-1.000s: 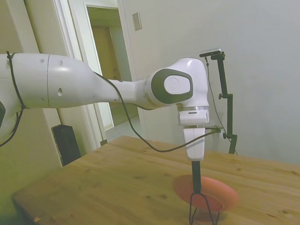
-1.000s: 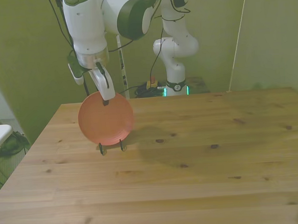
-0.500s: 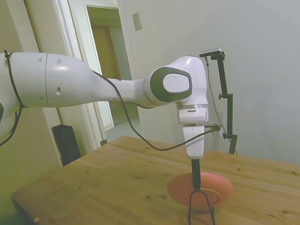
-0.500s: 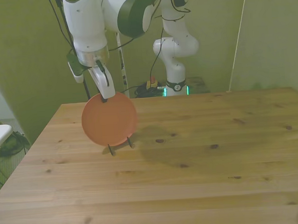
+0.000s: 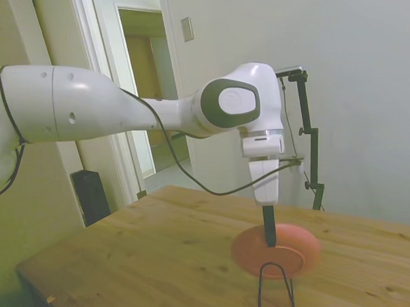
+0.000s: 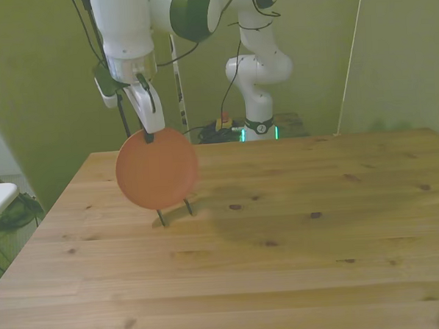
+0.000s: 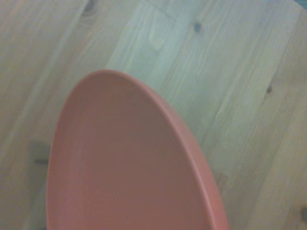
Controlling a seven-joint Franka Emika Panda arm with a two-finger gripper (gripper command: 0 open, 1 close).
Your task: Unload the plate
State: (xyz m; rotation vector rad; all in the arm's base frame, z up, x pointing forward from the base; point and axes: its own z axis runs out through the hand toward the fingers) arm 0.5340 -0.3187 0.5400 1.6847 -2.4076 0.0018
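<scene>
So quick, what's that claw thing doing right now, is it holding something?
Gripper: shut on the plate, pinching its top rim, with the plate hanging upright above the wire stand.

surface: wooden table [image 6: 297,234] | on it: black wire stand [image 5: 275,286], near one corner

The round orange plate [image 6: 156,168] is held up on its edge by the gripper [image 6: 149,136], which is pinched on the plate's top rim. Two thin black legs of a wire stand [image 6: 175,211] are seen just under it on the wooden table [image 6: 297,241].
</scene>
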